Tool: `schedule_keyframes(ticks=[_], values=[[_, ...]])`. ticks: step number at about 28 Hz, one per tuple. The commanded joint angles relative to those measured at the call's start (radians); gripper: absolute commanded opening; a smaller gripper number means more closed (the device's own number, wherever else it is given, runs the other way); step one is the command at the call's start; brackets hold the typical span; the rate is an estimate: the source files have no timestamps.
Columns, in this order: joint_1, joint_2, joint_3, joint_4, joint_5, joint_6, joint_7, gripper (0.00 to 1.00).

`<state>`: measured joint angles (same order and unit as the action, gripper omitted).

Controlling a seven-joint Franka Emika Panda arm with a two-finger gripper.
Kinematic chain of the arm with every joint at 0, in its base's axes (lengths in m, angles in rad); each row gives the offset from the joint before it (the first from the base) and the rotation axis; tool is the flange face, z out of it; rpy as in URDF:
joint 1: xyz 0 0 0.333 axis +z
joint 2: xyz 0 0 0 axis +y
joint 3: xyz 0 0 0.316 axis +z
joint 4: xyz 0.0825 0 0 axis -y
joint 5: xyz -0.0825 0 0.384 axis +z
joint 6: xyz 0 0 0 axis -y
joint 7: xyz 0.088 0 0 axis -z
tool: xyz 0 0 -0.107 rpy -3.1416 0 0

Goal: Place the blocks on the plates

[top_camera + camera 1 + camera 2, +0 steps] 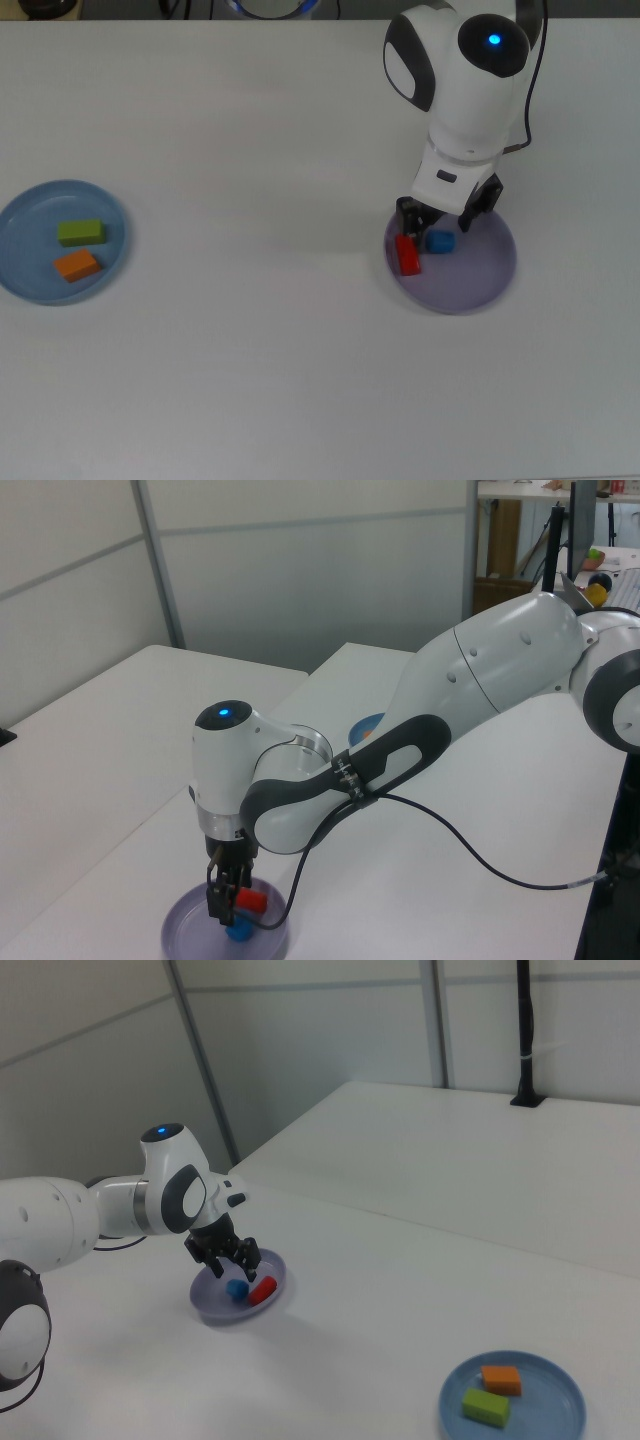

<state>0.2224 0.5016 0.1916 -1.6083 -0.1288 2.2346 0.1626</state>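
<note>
Four blocks, all on plates. Lilac plate (480,285) holds the red block (408,254) and the blue cube (440,241), side by side, close but apart as far as the top view shows. Gripper (447,216) sits just above the cube with fingers spread, holding nothing; cube lies on the plate between and below them. Light blue plate (20,280), well apart on the white table (260,370), holds the green block (81,232) and orange block (77,265). Left view: the arm (400,750) covers most of the blue plate, both its blocks hidden. Right view shows both plates clear. Black cable (480,850) trails across the table.
</note>
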Motion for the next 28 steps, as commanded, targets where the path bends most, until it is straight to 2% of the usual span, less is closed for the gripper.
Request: schedule_keyframes(ticks=[1,4,7,8,11,16,19,20,24,28], values=[[0.009,-0.032,-0.017,-0.005,-0.015,-0.016,0.017,1.00],[-0.006,-0.077,-0.024,-0.005,-0.014,-0.068,0.015,1.00],[-0.021,-0.126,-0.052,-0.002,-0.008,-0.145,0.017,1.00],[-0.031,-0.159,-0.078,0.001,-0.003,-0.189,0.018,1.00],[-0.040,-0.199,-0.118,0.001,-0.003,-0.239,0.018,1.00],[-0.043,-0.259,-0.156,0.004,-0.026,-0.357,0.051,1.00],[-0.043,-0.296,-0.193,0.022,-0.031,-0.420,0.052,1.00],[-0.043,-0.317,-0.217,0.045,-0.029,-0.473,0.054,1.00],[-0.043,-0.344,-0.271,0.105,-0.014,-0.575,0.054,1.00],[-0.043,-0.376,-0.302,0.131,-0.017,-0.673,0.051,1.00]])
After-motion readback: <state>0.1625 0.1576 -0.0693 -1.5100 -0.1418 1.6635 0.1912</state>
